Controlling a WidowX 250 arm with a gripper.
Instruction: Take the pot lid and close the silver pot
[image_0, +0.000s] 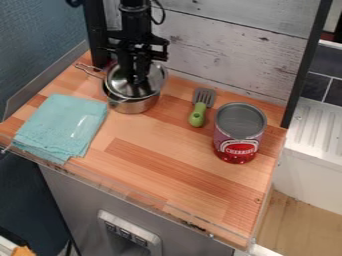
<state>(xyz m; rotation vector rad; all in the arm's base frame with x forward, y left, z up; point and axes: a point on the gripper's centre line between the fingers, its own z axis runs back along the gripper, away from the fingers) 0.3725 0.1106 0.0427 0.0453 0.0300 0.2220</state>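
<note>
The wooden counter (167, 175) runs nearest the camera, bearing a folded teal cloth (61, 125) on its left and a red can (239, 134) on its right. Behind the cloth stands the silver pot (135, 105), the lid (119, 84) off-centre over its mouth, directly under the black gripper (137, 80), though I cannot tell how open that is or whether it holds the lid. A green-handled spatula (200, 111) lies between pot and can.

**Hidden, Cut Off or Too Small to Tell**

Cannot see the middle of the lid (118, 86) behind the black arm (135, 27), nor much of the inside of the pot (135, 105) beneath. Cannot follow the arm past the top edge, the white drainboard (317, 125) past the right, or the grey cabinet (73, 192) past the bottom. Cannot identify the blurred orange thing (24, 251) at lower left.
</note>
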